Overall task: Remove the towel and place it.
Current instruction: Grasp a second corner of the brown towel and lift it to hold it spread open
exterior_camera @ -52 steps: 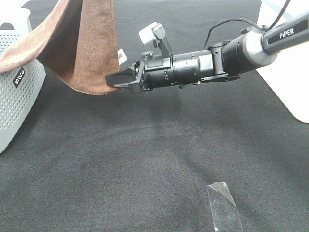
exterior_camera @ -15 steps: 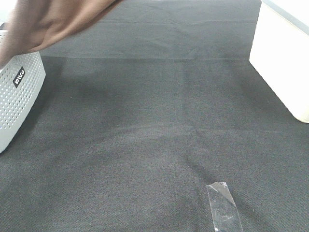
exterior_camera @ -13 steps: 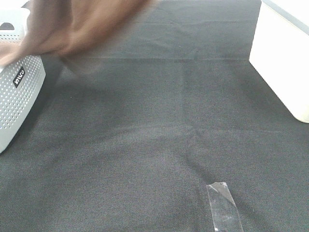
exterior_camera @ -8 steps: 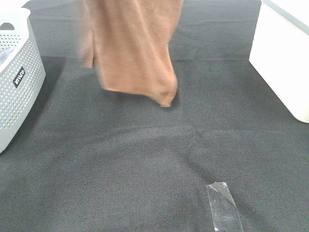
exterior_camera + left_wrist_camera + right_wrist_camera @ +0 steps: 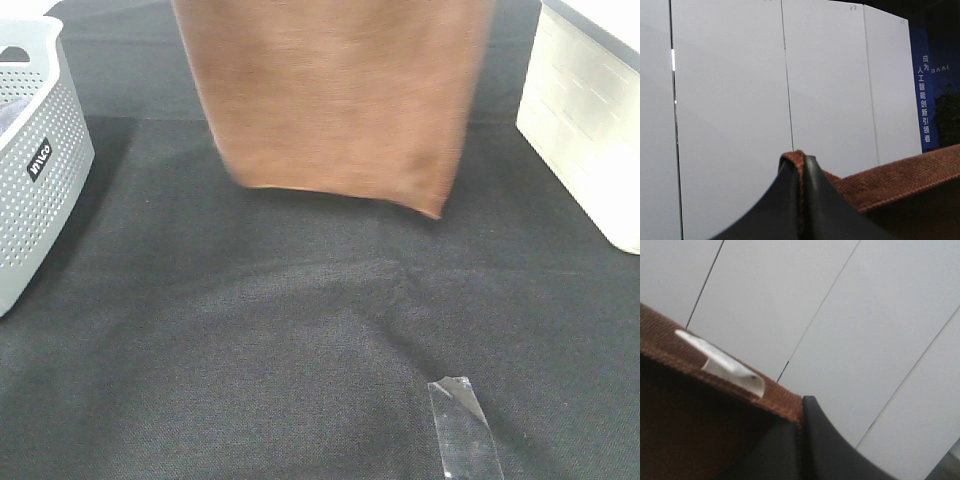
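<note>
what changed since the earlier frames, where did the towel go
The towel swung right, off the basket to the middle, and opened from a bunched drape into a flat hanging sheet. The right arm has left the high view. The left fingers and right fingers are shut on the towel's hem. The basket, white box and tape strip stayed put.

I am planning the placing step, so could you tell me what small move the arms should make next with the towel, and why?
Probably lower both arms together until the towel meets the table. The left gripper and right gripper are each shut on its top hem, so it hangs spread out, apart from the basket, with its lower edge over bare black table cloth.
</note>
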Tool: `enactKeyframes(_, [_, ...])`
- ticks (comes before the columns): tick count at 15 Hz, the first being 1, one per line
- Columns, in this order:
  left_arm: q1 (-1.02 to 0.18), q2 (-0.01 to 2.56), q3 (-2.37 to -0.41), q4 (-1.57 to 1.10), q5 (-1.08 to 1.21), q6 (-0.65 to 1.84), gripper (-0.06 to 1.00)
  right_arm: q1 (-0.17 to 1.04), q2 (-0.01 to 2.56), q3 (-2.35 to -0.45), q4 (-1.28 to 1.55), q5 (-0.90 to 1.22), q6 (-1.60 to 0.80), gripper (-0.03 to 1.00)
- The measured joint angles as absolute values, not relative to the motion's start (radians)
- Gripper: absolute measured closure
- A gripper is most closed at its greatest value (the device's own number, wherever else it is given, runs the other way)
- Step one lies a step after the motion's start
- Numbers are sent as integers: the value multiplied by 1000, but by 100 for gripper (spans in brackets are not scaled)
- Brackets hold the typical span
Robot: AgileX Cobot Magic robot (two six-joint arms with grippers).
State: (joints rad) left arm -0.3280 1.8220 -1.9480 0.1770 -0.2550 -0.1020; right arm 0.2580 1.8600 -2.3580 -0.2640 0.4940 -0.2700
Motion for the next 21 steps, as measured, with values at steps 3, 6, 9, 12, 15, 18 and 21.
enactKeyframes(3, [-321, 1948, -2085, 166, -314, -105, 94, 192, 1908, -2358, -69, 385, -331, 97])
enactKeyframes(6, [-304, 2055, -2232, 157, -310, -105, 94, 185, 1973, -2358, -19, 270, -447, 97])
enactKeyframes(9, [-286, 2143, -2352, 156, -305, -96, 94, 185, 2029, -2358, -19, 128, -465, 97])
enactKeyframes(12, [-267, 2228, -2437, 158, -339, -94, 94, 185, 2087, -2358, -23, 19, -469, 97])
enactKeyframes(15, [-247, 2289, -2477, 165, -386, -94, 94, 187, 2145, -2358, -39, -113, -469, 97])
enactKeyframes(18, [-240, 2335, -2486, 170, -452, -94, 94, 187, 2186, -2376, -53, -180, -467, 97])
enactKeyframes(21, [-239, 2371, -2487, 176, -460, -94, 94, 175, 2230, -2406, -56, -182, -436, 97])
